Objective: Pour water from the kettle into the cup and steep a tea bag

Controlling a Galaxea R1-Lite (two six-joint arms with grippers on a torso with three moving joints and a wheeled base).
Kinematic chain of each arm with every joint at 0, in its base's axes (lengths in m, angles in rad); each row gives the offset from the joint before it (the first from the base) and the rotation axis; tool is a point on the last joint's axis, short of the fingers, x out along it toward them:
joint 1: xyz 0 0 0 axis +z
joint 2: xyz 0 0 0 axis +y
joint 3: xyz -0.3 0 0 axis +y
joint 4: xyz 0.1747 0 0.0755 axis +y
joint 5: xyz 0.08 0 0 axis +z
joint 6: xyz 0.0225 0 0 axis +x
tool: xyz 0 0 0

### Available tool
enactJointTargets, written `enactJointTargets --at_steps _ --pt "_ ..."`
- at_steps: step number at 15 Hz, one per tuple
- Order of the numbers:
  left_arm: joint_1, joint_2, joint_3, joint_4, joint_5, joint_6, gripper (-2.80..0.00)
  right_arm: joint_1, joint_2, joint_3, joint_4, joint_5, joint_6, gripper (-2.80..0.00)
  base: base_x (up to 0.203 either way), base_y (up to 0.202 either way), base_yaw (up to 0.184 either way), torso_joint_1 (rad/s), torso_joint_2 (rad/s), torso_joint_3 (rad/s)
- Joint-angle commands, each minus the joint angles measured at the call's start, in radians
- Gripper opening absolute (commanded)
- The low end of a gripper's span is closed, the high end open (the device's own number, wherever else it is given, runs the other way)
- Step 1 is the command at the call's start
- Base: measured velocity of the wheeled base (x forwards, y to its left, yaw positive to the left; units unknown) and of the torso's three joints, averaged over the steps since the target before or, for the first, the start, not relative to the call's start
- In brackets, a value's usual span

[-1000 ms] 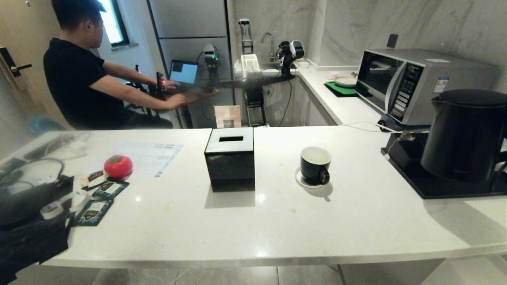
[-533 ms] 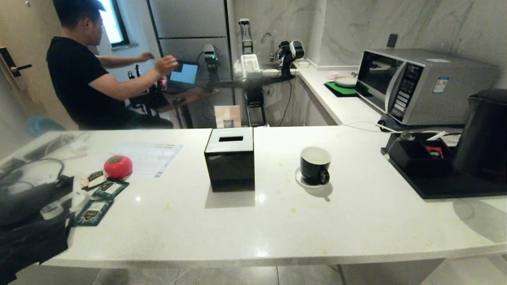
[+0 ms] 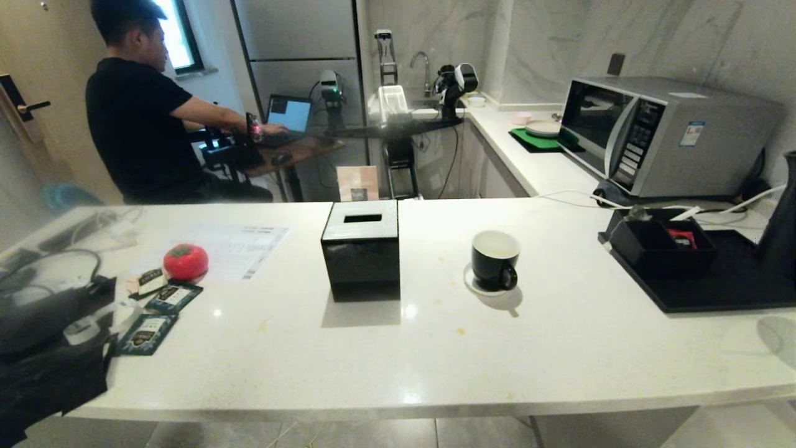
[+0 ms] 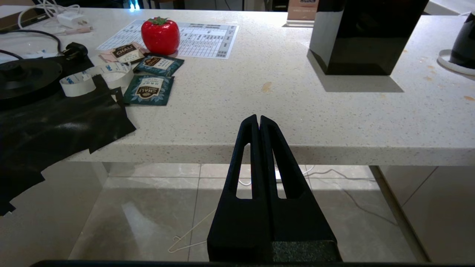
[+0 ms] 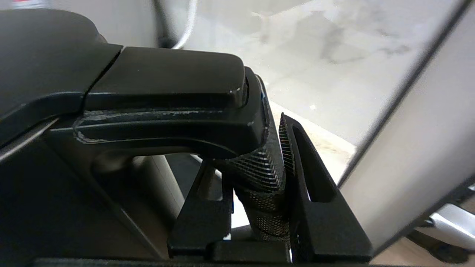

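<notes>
The black cup [image 3: 494, 258] stands on its white saucer [image 3: 474, 283] in the middle of the white counter; its edge also shows in the left wrist view [image 4: 464, 44]. Only a dark sliver of the kettle [image 3: 782, 224] remains at the head view's far right edge. In the right wrist view my right gripper [image 5: 252, 155] is shut on the kettle's knurled handle [image 5: 261, 174], with the kettle's lid and body [image 5: 55, 74] close beside it. Tea bag sachets [image 3: 149, 330] lie at the counter's left [image 4: 148, 89]. My left gripper [image 4: 258, 119] is shut and empty, parked above counter height, just off the front edge.
A glossy black box with a slot [image 3: 362, 249] stands left of the cup. A black tray [image 3: 715, 286] holding a small black bin [image 3: 662, 249] lies at the right, in front of a microwave [image 3: 665, 134]. A red tomato-shaped object [image 3: 185, 261] and cables are at the left. A person [image 3: 137, 124] sits at the back left.
The kettle has swung right from above the black tray, almost out of the head view, uncovering the tray and bin. The person's arms have moved. The left arm is still.
</notes>
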Motion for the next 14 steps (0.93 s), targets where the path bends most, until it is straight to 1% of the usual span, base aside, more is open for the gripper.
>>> enactJointTargets --at_steps 1,6,11,14 --pt "0.0 0.0 0.0 0.0 0.001 -0.001 -2.8 -0.036 0.041 -0.033 -0.003 0.0 0.0 -2.8 0.0 0.0 0.0 0.0 0.0 0.0" --pt "0.0 0.0 0.0 0.0 0.001 -0.001 -2.8 -0.085 0.108 -0.092 -0.007 0.002 0.0 -2.8 0.0 0.0 0.0 0.0 0.0 0.0" --pt "0.0 0.0 0.0 0.0 0.001 -0.001 -2.8 -0.091 0.204 -0.199 -0.007 0.002 0.0 -2.8 0.0 0.0 0.0 0.0 0.0 0.0" --pt "0.0 0.0 0.0 0.0 0.001 -0.001 -2.8 -0.091 0.259 -0.239 -0.008 0.002 0.002 -2.8 0.0 0.0 0.0 0.0 0.0 0.0"
